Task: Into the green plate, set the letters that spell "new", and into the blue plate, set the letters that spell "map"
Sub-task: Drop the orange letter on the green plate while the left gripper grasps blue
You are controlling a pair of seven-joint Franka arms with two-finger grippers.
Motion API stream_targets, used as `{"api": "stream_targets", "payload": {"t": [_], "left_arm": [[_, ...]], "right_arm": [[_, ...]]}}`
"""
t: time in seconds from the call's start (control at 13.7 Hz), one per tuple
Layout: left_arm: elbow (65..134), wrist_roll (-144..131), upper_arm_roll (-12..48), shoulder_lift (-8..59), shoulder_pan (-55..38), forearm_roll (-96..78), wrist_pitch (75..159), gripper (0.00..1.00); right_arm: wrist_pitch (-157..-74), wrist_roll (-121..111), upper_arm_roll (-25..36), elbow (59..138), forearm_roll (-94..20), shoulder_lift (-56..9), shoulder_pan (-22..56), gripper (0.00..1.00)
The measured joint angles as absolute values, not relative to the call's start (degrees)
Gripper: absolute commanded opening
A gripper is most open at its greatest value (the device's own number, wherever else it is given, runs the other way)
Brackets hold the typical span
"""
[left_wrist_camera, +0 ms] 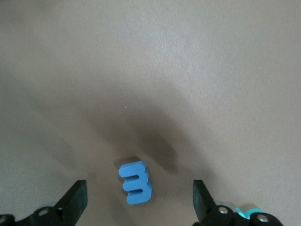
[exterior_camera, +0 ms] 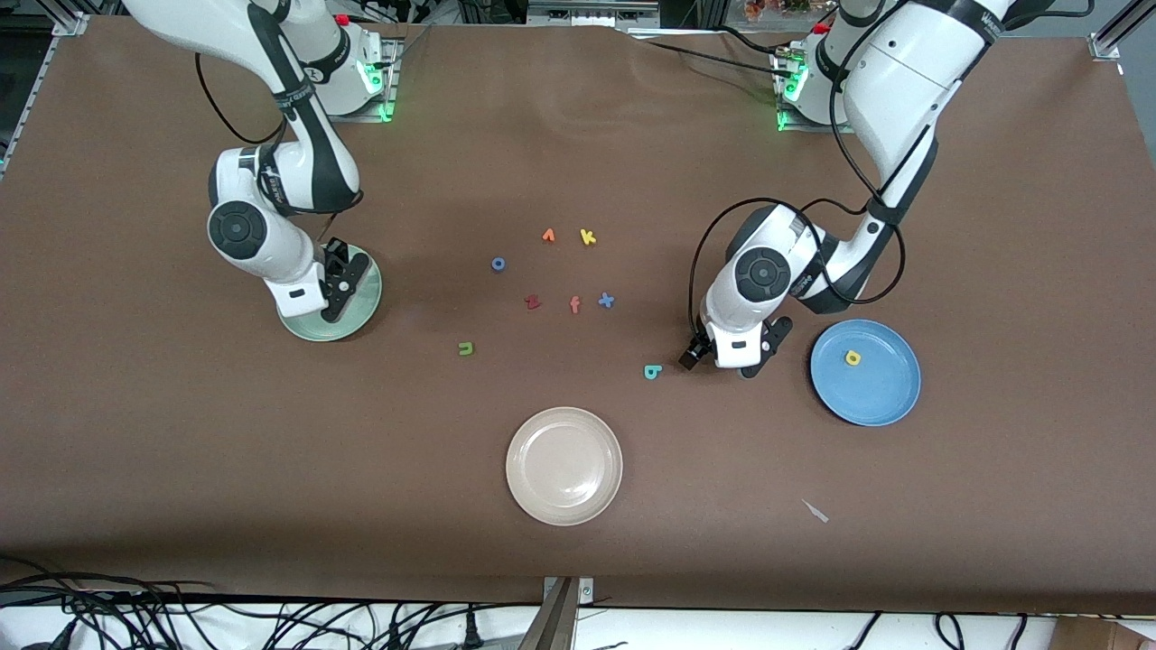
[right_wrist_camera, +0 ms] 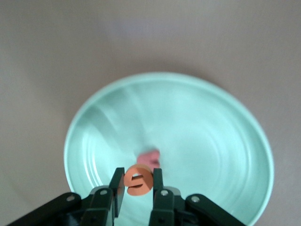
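Orange e point(right_wrist_camera: 138, 180) over green plate point(right_wrist_camera: 211, 141)

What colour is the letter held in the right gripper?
Orange; the letter shows best in the right wrist view, over the green plate.

Both arms are wearing glossy white shells with black bands at the joints, and each wrist is showing a round dark grey cap with a ring pattern. Black cables are looping loosely along the forearms, the left arm's forming a wide arc. The bases are glowing green at their edges, each with a small red button on top. The left pincer point(exterior_camera: 728, 359) and right pincer point(exterior_camera: 341, 287) are carrying black angular fingers point(right_wrist_camera: 116, 186) (silver screw heads are showing at their knuckles). Small dark lettering is running along the shells.
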State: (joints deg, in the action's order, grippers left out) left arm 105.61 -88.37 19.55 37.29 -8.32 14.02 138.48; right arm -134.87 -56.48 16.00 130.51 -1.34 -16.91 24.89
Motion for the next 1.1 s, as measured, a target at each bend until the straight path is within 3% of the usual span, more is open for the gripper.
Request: {"api": "stream_targets", "payload": {"t": [0.15, 0.29, 0.73, 1.1], "left_arm": [[105.73, -90.05, 19.55, 37.29, -8.32, 14.23, 138.56, 0.86], [106.2, -92.11, 19.55, 37.29, -8.33, 14.24, 139.1, 0.81], [107.44, -94.06, 19.55, 37.39, -8.63, 14.25, 139.41, 0.65], [107.81, -94.15, 19.55, 37.44, -8.65, 14.25, 139.74, 0.48]], "right_arm": [[-134.87, -61.2, 18.97, 130.59, -1.34, -16.75, 24.87, 0.03], [-134.87, -64.5, 21.21, 130.75, -1.37, -16.69, 24.8, 1.0], [-134.83, -64.71, 18.88, 130.95, -1.63, -14.37, 25.09, 1.0], [-135.0, -44.9, 8.1, 128.99, -1.75, -13.22, 25.69, 1.0]]}}
